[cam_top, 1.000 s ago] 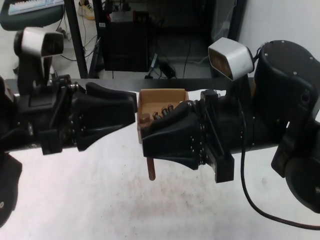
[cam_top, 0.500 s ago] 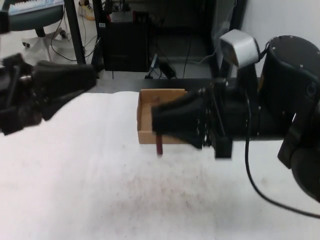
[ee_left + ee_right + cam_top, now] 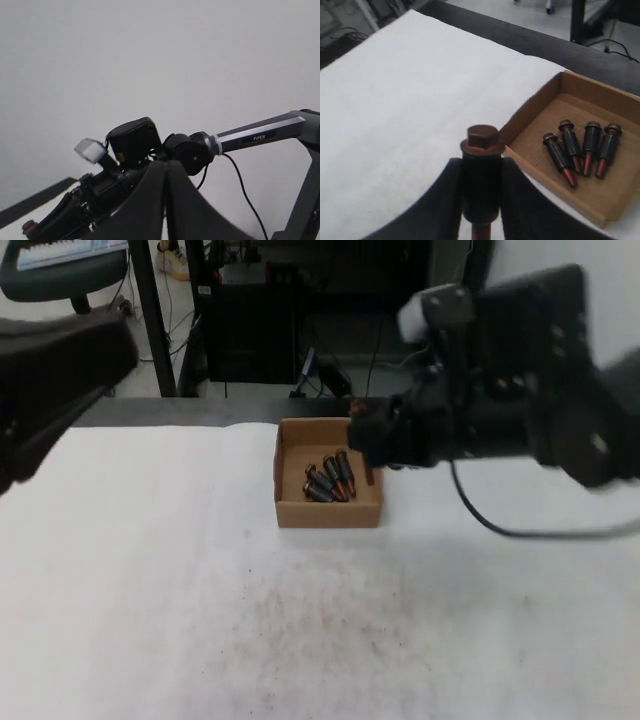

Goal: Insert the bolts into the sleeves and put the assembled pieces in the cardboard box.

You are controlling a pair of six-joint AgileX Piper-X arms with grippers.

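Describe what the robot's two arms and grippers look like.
The left arm and right arm are black. The left gripper and right gripper each have two smooth matte black fingers. The right arm carries a silvery camera block at its wrist, a silver tube with small print, and a loose black cable.

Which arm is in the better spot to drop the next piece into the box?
Right. Its end effector grips a sleeved bolt by the box; the left end effector is shut, empty and off to the side.
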